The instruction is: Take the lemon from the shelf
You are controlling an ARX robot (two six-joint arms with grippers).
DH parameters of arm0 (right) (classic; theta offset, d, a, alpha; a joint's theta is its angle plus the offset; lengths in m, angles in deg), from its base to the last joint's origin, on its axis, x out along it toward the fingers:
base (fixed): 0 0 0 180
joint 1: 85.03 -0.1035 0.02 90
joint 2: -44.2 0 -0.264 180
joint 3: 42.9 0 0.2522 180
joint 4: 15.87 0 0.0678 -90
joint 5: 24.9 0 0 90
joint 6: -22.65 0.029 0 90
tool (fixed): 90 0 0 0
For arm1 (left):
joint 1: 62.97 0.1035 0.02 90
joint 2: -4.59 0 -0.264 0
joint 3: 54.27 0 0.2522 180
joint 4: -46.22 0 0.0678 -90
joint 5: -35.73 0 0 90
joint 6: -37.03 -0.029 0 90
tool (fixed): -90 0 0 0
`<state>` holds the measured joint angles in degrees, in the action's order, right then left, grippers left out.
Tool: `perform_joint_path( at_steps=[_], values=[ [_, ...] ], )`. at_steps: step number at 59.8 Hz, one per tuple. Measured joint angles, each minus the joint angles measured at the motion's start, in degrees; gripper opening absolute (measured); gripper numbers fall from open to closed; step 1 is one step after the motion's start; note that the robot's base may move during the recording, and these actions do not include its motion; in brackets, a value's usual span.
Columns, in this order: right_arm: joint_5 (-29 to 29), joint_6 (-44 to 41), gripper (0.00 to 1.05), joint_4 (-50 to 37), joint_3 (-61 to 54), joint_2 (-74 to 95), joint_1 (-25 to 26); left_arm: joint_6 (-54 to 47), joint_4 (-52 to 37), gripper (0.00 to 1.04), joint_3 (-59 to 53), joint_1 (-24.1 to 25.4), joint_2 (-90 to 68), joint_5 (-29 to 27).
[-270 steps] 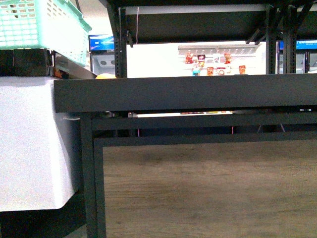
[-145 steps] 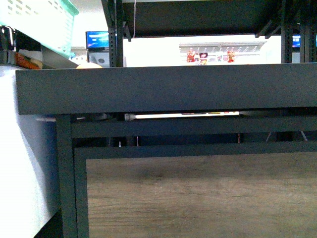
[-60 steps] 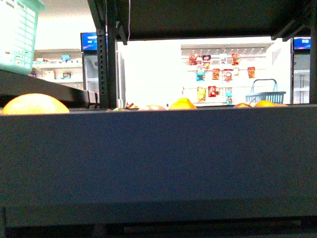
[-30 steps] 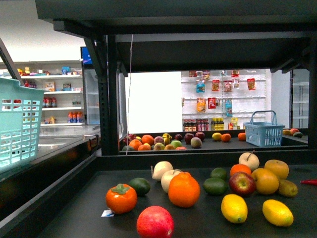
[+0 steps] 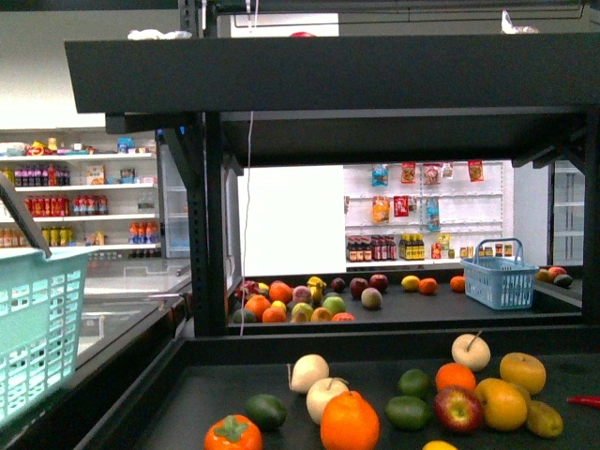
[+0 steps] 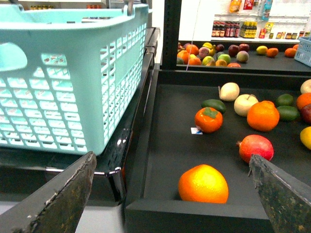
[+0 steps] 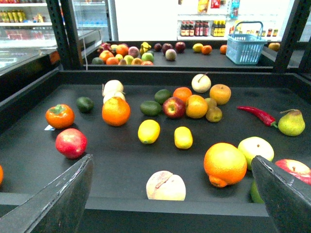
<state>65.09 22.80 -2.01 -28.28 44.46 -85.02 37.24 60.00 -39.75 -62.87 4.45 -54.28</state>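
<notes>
Black metal shelf [image 5: 328, 73] fills the front view. Camera sits higher than 0.5 s ago.
- Then: front tray [image 5: 187, 398] seen almost whole, with both yellow ovals complete.
- Now: the upper tier's front edge has come into frame at the top, and the tray's near part has dropped out at the bottom.
- 4.5 s ago: the same view held only the tray's rim and the wood-grain panel under it.
- Teal basket [image 5: 33, 328] at the left shows lower in frame than before.

Front view: neither hand shows. Lemon [image 5: 441, 446] is reduced to a yellow sliver at the bottom edge, nearer the camera than the red apple [image 5: 458, 409]. Blue basket [image 5: 499, 272] stands on the rear tray. White store shelves of bottles lie beyond. The wrist views show no upper tier.

Right wrist view: the tray from over its front rim [image 7: 146, 206].
- Right hand [image 7: 171, 158]: two dark fingers spread wide, nothing between them, well apart from the fruit.
- Lemon [image 7: 149, 131] is whole, lying on the tray floor near the middle.
- Second yellow oval [image 7: 183, 137] lies just beside it. A narrow gap seems to show between them.
- Red chilli [image 7: 257, 115] lies next to a pear [image 7: 291, 122]. No other view shows the pear.

Left wrist view:
- Teal basket [image 6: 63, 73] stands outside the tray, just beside its side wall.
- Left hand [image 6: 171, 156]: fingers wide apart, holding nothing.
- Large orange [image 6: 203, 183] sits against the near rim.
- Lemon [image 6: 306, 137] is cut off by the frame edge.
</notes>
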Motion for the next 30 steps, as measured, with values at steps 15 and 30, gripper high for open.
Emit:
perform_joint_path(
  at_steps=[15, 30],
  values=[
    [-0.04, 0.00, 0.97, 0.00, 0.00, 0.00, 0.00, 0.02, 0.00, 0.97, 0.00, 0.00, 0.00, 0.00],
    [0.00, -0.02, 0.97, 0.00, 0.00, 0.00, 0.00, 0.02, 0.00, 0.97, 0.00, 0.00, 0.00, 0.00]
  ],
)
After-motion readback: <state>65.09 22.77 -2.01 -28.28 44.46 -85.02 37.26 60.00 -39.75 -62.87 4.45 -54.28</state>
